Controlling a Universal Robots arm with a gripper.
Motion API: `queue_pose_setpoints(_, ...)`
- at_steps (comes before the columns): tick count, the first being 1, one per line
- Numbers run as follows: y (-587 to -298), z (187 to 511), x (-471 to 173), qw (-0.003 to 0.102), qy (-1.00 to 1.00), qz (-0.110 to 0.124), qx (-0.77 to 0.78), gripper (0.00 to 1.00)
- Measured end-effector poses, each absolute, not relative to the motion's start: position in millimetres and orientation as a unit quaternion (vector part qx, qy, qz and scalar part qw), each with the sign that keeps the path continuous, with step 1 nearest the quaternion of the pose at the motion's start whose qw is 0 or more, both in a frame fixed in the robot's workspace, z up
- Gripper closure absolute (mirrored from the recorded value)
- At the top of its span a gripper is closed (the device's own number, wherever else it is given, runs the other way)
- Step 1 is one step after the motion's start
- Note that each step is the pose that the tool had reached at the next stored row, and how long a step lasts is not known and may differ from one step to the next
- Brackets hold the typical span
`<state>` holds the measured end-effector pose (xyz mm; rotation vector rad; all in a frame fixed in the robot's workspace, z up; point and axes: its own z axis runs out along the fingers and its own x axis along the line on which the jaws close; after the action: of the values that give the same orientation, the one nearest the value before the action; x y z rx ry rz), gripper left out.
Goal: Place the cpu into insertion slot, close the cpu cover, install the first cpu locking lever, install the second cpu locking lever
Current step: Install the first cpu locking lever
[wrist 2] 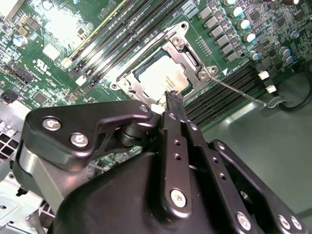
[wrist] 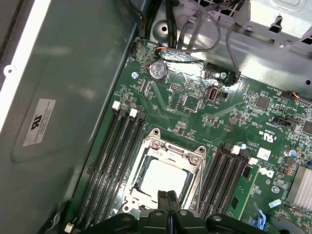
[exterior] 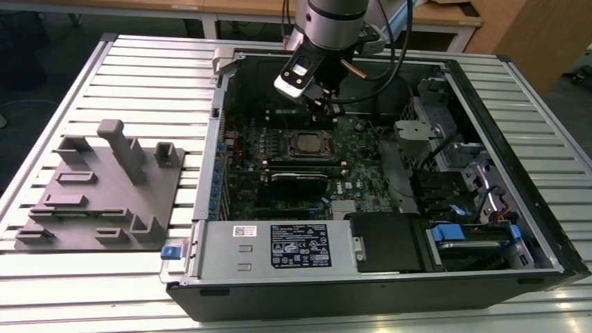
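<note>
Vertical approach above the cpu cover [wrist: 170,150] is open; memory slots [wrist: 109,161] flank both sides, chassis wall [wrist: 58,73] stands beyond one bank.

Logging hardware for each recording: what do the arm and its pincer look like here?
The arm is a silver-grey cylinder, with black cables looping beside it and a pale boxy unit mounted near the wrist. The pincer is matte black, built of flat linked bars fastened with silvery screws and tapering to a slim tip.
</note>
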<state>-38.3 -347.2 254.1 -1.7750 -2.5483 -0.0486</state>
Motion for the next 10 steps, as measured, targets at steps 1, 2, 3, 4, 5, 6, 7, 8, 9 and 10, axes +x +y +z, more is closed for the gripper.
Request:
queue_pose_setpoints(1, -347.2, 253.9, -38.3, 0.018, -0.822, -0.016, -0.569, 0.89)
queue_pose_setpoints(2, -347.2, 253.8, -38.3, 0.018, -0.824, -0.016, -0.566, 0.89)
queue_pose_setpoints(3, -347.2, 253.7, -38.3, 0.018, -0.827, -0.015, -0.562, 0.89)
queue_pose_setpoints(4, -347.2, 253.4, -38.3, 0.018, -0.829, -0.015, -0.559, 0.89)
queue_pose_setpoints(5, -347.2, 253.3, -38.3, 0.018, -0.831, -0.015, -0.555, 0.89)
queue_pose_setpoints(6, -347.2, 253.2, -38.3, 0.018, -0.833, -0.015, -0.553, 0.89)
queue_pose_setpoints(7, -347.2, 253.1, -38.3, 0.018, -0.835, -0.015, -0.550, 0.89)
queue_pose_setpoints(8, -347.2, 253.0, -38.3, 0.018, -0.836, -0.015, -0.548, 0.89)
queue_pose_setpoints(9, -347.2, 252.9, -38.3, 0.018, -0.837, -0.015, -0.547, 0.89)
queue_pose_setpoints(10, -347.2, 252.9, -38.3, 0.018, -0.837, -0.015, -0.546, 0.89)
